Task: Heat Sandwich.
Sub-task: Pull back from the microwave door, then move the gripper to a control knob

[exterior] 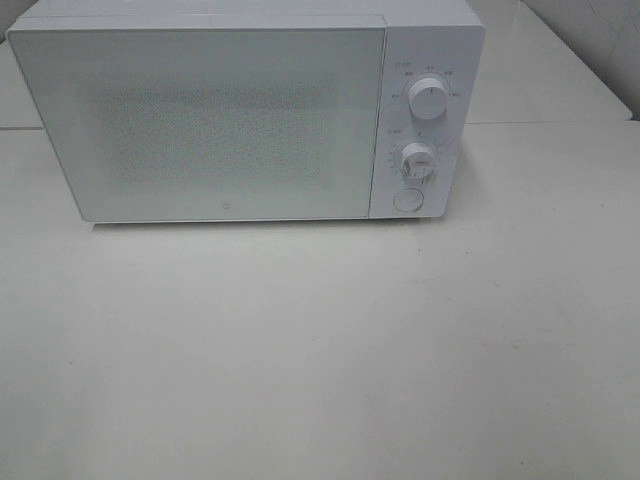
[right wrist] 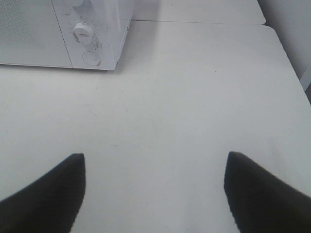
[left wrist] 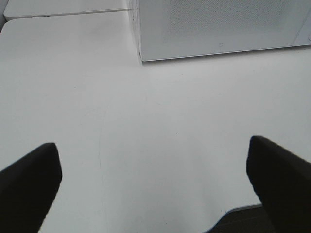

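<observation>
A pale table (exterior: 320,380) fills the high view, and a white microwave (exterior: 240,120) stands across the upper part of the frame, its door (exterior: 200,120) shut. The left claw (left wrist: 151,148) hangs released over the table, with only bare surface between its dark fingers (left wrist: 29,184). The right claw (right wrist: 154,156) is likewise spread and grips nothing. At upper right, the microwave's panel carries an upper knob (exterior: 430,97), a lower knob (exterior: 418,160) and a round button (exterior: 408,200). The sandwich shows in no view, so its place relative to either claw cannot be told.
</observation>
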### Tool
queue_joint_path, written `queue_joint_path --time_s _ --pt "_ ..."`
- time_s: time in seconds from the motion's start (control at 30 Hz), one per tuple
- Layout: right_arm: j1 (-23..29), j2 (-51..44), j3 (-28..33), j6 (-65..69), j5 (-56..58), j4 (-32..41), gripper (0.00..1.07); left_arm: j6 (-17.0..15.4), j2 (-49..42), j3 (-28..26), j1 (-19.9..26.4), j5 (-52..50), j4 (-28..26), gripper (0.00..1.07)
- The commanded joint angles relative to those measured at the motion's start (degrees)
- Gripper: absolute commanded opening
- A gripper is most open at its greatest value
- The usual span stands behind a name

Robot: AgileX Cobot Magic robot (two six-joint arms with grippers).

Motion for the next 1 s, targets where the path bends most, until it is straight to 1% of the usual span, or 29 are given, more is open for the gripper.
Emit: queue_joint_path --time_s 0.03,0.4,0.5,0.57,0.6,0.7,1.0 --pt "-0.4 -1.2 0.2 -0.4 -0.7 0.1 0.76 -0.3 -1.5 0.0 0.1 -0.9 0.0 0.98" --pt "-0.4 -1.2 0.2 -0.4 -0.7 0.1 0.76 -0.3 -1.5 0.0 0.1 -0.9 -0.1 0.98" --pt "-0.4 -1.2 0.2 -0.4 -0.7 0.1 0.76 -0.7 -1.5 0.0 0.1 -0.9 0.0 0.98" --pt "-0.4 -1.2 0.2 -0.4 -0.7 0.1 0.76 -2.3 -1.5 0.1 0.1 -1.0 1.0 0.98" --pt "-0.4 -1.2 0.2 -0.4 -0.7 0.1 0.76 -4.6 -1.5 0.1 0.1 -1.0 2.6 0.98" --pt "-0.4 -1.2 0.2 -0.4 -0.7 0.1 0.76 -6.1 -1.5 0.1 0.1 -1.0 3.5 0.98" --pt "-0.4 -1.2 0.2 -0.4 -0.7 0.1 0.76 -6.1 -1.5 0.1 0.1 -1.0 3.5 0.98"
